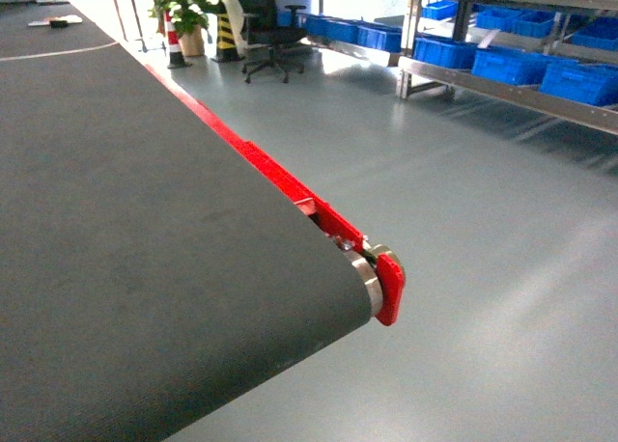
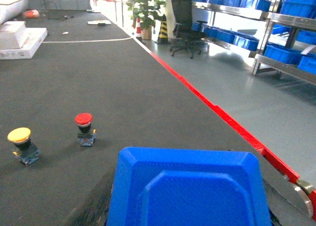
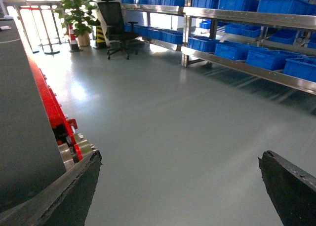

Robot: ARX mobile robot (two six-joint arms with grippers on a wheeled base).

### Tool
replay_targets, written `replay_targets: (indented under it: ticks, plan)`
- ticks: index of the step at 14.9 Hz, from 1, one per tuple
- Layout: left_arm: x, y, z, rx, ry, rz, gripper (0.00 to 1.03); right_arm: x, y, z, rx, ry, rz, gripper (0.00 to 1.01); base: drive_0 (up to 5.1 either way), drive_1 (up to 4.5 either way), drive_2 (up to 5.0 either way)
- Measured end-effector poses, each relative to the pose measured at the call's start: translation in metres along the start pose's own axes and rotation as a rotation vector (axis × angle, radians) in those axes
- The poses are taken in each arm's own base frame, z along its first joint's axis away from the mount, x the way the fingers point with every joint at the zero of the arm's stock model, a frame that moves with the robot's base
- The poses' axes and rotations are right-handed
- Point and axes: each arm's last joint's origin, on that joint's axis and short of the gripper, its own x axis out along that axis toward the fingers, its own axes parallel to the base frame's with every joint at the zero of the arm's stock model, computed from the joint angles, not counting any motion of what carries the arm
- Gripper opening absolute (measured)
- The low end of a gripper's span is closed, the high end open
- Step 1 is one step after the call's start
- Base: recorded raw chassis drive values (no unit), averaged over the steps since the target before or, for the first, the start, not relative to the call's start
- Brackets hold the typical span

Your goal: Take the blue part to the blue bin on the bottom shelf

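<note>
On the left, the belt (image 2: 98, 88) fills the left wrist view, with a yellow button (image 2: 20, 143) at the far left and a red button (image 2: 84, 128) just right of it, both standing upright and apart. Low centre, the blue part (image 2: 187, 186) sits right up against the camera, covering the left gripper, so I cannot tell how its jaws stand, though they hold it. Along the belt's right edge runs the red frame (image 1: 290, 186), ending at the roller (image 1: 367, 278). Over to the right wrist view: the right gripper (image 3: 180, 186) is spread wide over bare floor (image 3: 173, 117), nothing between its fingers (image 3: 289, 186). Far right, well away, blue bins (image 3: 269, 58) line the bottom shelf (image 3: 247, 68), with a chair (image 3: 116, 26) beyond.
</note>
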Motion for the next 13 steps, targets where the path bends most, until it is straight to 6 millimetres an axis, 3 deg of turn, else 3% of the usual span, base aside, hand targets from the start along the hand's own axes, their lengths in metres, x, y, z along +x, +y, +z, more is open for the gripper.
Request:
replay_targets:
  ticks: [13]
  plan:
    - [0.0000,0.0000,0.0000,0.000,0.000,0.000,0.44,0.0000,0.0000,0.0000,0.000,0.000,0.000,0.98,-1.7,-1.69,-1.7]
